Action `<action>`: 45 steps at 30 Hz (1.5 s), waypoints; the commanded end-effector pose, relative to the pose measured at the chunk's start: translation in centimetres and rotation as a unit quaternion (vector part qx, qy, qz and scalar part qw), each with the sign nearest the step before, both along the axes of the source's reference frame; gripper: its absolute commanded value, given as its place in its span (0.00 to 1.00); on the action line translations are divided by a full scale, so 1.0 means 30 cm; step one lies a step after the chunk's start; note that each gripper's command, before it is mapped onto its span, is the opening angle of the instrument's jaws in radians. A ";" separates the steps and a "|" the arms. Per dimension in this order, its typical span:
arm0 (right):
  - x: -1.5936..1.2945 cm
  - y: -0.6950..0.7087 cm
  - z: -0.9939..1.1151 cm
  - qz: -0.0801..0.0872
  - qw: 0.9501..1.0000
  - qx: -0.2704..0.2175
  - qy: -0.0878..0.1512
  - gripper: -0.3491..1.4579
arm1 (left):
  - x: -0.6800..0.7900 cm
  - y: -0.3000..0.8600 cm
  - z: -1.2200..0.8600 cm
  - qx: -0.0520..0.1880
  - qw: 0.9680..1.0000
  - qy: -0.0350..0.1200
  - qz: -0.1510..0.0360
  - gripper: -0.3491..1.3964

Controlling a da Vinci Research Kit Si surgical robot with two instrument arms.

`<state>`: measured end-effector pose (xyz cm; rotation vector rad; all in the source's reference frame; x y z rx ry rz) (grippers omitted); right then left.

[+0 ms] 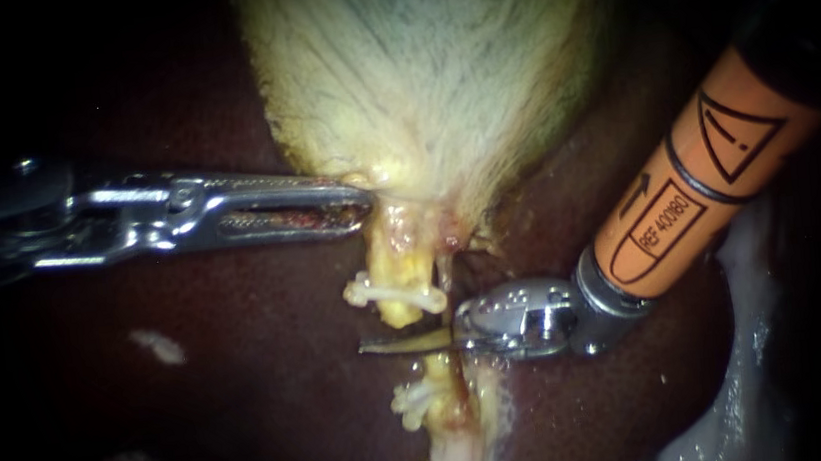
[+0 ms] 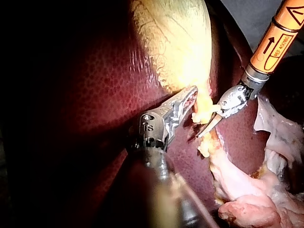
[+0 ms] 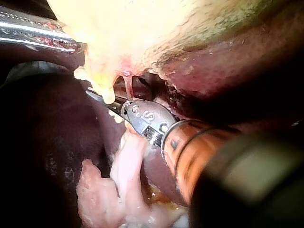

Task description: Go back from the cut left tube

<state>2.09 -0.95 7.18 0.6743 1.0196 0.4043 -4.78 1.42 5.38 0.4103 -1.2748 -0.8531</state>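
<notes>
Steel jaws of the left instrument (image 1: 353, 206) were pinched on the neck of the gallbladder (image 1: 435, 67). Just beside their tips the cut left tube (image 1: 401, 252) was found, its long axis crosswise to the right instrument (image 1: 396, 343), a clip (image 1: 386, 293) on each stump. That instrument's blades, pressed together and empty, were laid in the gap between the stumps; a retreat along its own shaft was judged needed.

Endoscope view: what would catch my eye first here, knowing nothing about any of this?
The pale yellow gallbladder fills the top centre against the dark liver, its neck held by the left instrument. Below it, a tube bearing a white clip lies cut, and the right instrument, orange-shafted, reaches in from the right to the gap.
</notes>
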 end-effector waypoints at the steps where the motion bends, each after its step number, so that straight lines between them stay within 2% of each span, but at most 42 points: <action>1: 0.0000 -0.0001 0.0000 0.000 1.000 0.000 0.000 0.00 | 0.0001 0.0000 -0.0001 0.000 1.000 0.000 0.000 0.00; 12: 0.0003 -0.0011 -0.0015 0.000 0.999 0.039 -0.004 0.01 | 0.0001 0.0000 -0.0001 0.000 1.000 0.000 0.000 0.00; 15: 0.0005 -0.0009 -0.0013 0.001 0.999 0.039 -0.003 0.23 | 0.0001 0.0000 -0.0001 0.000 1.000 0.000 0.000 0.00; 19: 0.0005 -0.0008 -0.0014 0.002 0.999 0.042 -0.004 0.38 | 0.0001 0.0000 -0.0002 0.000 1.000 0.000 0.000 0.00; 29: 0.0000 0.0002 -0.0023 0.005 0.999 0.044 0.001 0.52 | 0.0002 0.0000 -0.0002 0.000 1.000 0.000 0.000 0.00; 35: -0.0005 -0.0003 -0.0031 0.003 0.999 0.045 0.004 0.55 | 0.0002 0.0000 -0.0002 0.000 1.000 0.000 0.000 0.00; 37: -0.0011 -0.0009 -0.0039 0.003 0.999 0.044 0.004 0.59 | 0.0002 0.0000 -0.0002 0.000 1.000 0.000 0.000 0.00; 39: -0.0021 -0.0021 -0.0056 0.006 0.999 0.041 0.003 0.69 | 0.0004 0.0000 -0.0002 0.000 1.000 0.000 0.000 0.00; 45: -0.0069 -0.0052 -0.0099 0.001 0.999 0.043 0.005 0.78 | 0.0002 0.0001 -0.0001 0.000 1.000 0.000 0.000 0.00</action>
